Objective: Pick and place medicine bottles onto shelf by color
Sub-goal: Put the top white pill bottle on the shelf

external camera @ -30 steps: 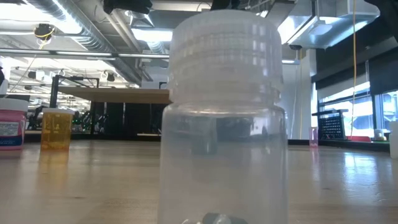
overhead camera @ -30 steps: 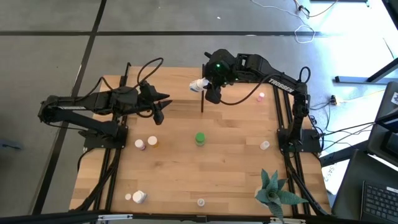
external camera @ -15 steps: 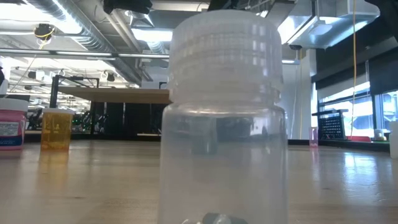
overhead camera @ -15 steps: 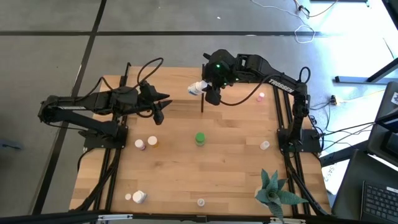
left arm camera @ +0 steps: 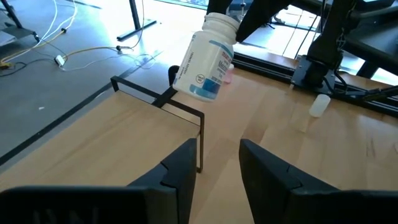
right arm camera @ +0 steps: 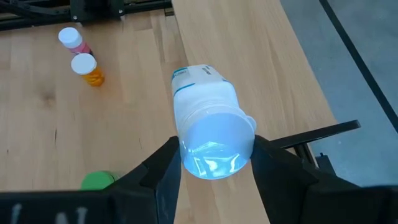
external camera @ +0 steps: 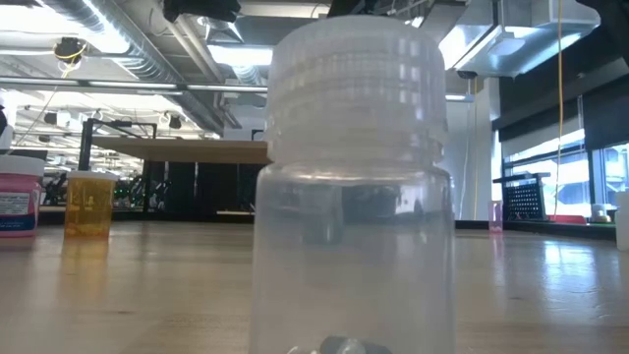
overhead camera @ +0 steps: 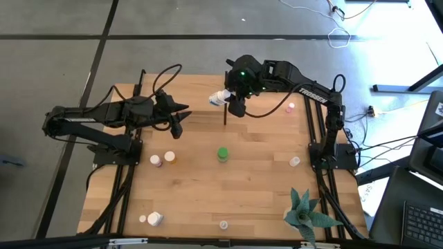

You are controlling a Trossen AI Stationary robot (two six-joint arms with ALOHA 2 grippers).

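My right gripper (overhead camera: 230, 100) is shut on a white medicine bottle with a blue label (overhead camera: 220, 97), held in the air over the right end of the shelf (left arm camera: 93, 143), a light wood platform with a black rim and thin posts at the table's far side. The left wrist view shows the bottle (left arm camera: 204, 59) tilted above the shelf's corner. My left gripper (left arm camera: 217, 168) waits open over the shelf's left part, nothing between its fingers. A green bottle (overhead camera: 222, 153) stands on its base at mid-table. A pink bottle (overhead camera: 156, 160) and an orange one (overhead camera: 169, 158) stand to its left. My right gripper pinches the white bottle's cap end (right arm camera: 214, 143) between its two fingers. The fingers slant downward from the table's right side. The bottle is lifted clear, tilted, with its bottom (left arm camera: 198, 90) pointing down and away from the gripper toward the shelf.
A clear capped bottle (external camera: 354, 177) stands right in front of the low camera. More small bottles stand near the front left (overhead camera: 154, 218), front middle (overhead camera: 223, 224), right (overhead camera: 294, 161) and far right (overhead camera: 291, 107). A green spiky plant (overhead camera: 304, 214) is at the front right corner.
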